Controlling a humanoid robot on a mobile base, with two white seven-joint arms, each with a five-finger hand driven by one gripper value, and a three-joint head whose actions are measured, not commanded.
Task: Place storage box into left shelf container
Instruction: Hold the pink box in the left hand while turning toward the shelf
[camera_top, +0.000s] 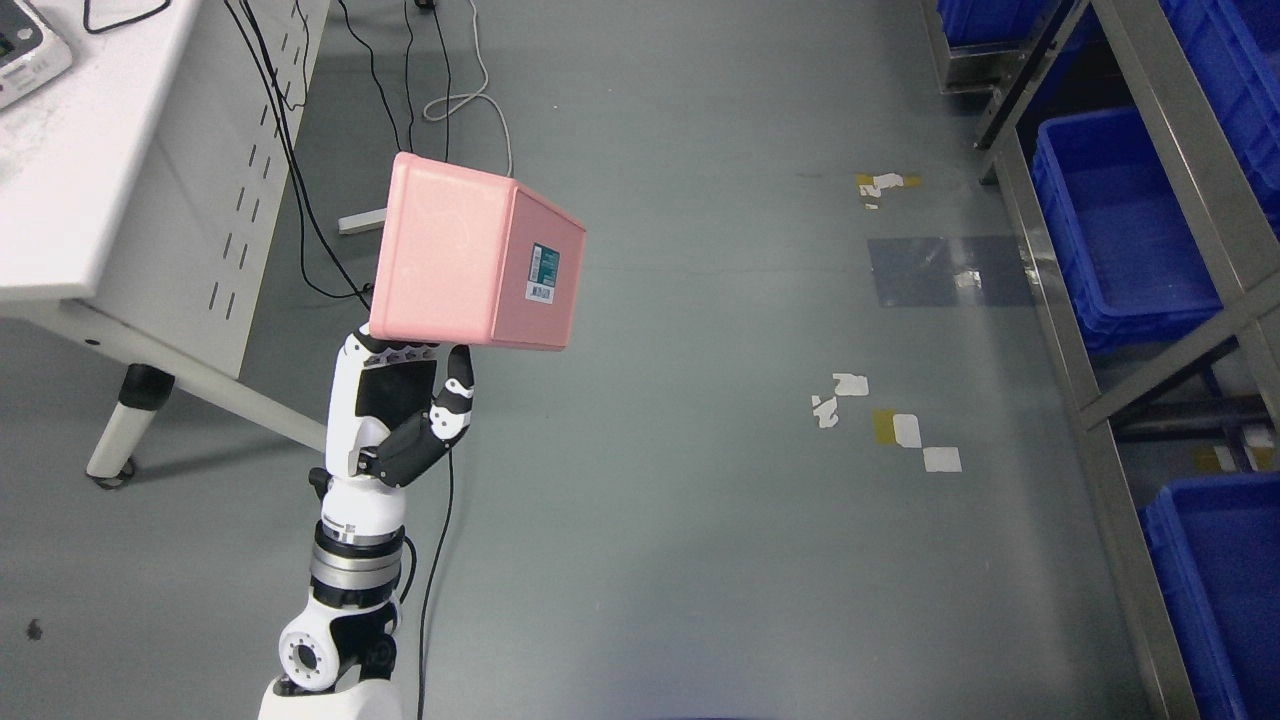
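Note:
A pink storage box (470, 255) with a small printed label on its side hangs in the air above the grey floor, left of the picture's middle. My left hand (410, 385) grips its lower edge from below, thumb and fingers closed on the rim. The white and black arm rises from the bottom edge at the left. A metal shelf (1100, 300) with blue containers (1125, 230) runs along the right edge, far from the box. My right arm does not show.
A white table (90, 170) with a perforated side panel stands at the upper left, black cables (300, 180) hanging beside it. Scraps of tape (890, 425) lie on the floor between the box and the shelf. A further blue bin (1215, 590) sits at the lower right.

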